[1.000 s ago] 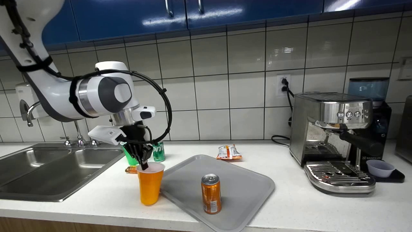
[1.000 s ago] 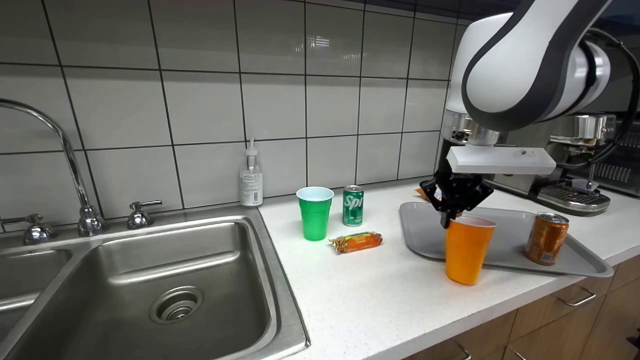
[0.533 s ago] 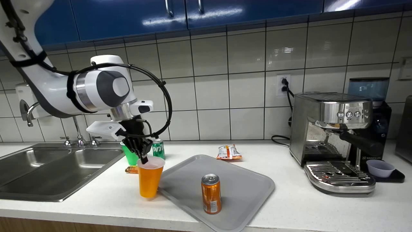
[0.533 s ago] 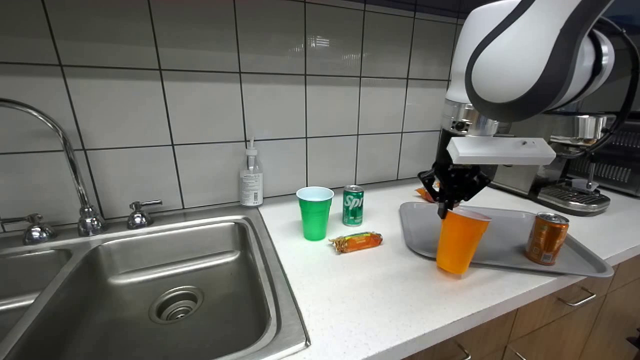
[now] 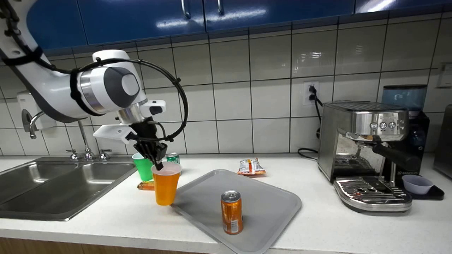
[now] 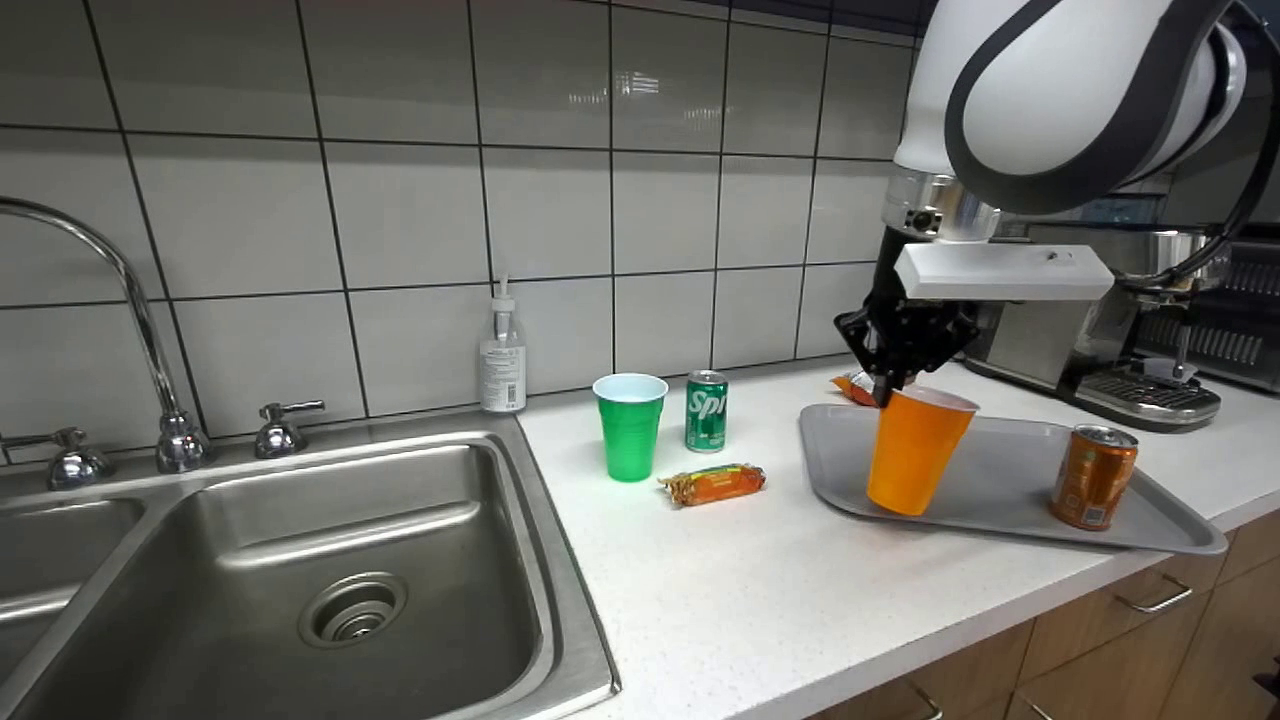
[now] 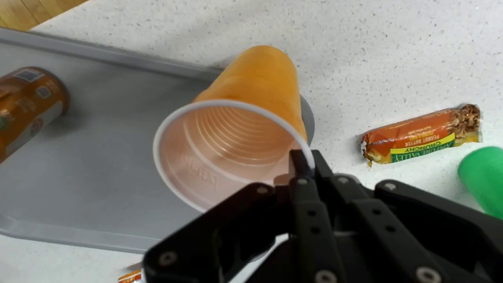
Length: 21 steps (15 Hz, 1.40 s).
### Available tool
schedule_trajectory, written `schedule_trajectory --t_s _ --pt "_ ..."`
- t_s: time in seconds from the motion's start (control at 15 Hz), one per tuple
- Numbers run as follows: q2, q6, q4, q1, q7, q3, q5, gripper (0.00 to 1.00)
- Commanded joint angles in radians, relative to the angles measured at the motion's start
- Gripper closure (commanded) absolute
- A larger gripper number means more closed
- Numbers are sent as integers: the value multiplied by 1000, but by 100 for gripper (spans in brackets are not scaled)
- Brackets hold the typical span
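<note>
Orange cup (image 7: pixel 243 125), rim clamped in gripper (image 7: pixel 309 162), near tray edge (image 7: pixel 129 59), counter room (image 7: pixel 338 110) between cup and snack bar (image 7: pixel 418 135).

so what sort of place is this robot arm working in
Most likely a kitchen, perhaps an office break area, though which I can't tell: a double-basin steel sink is set into the counter, an espresso machine stands on it, and blue cabinets hang above.
</note>
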Motion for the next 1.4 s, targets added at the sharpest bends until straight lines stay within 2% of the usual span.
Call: schedule_trajectory --t_s 0.0,0.87,1.33 --pt "-52 -37 -13 -50 44 24 -47 99" --pt "-34 -20 0 -179 33 -10 -94 99" --pt "13 -14 30 -209 46 -29 -128 99"
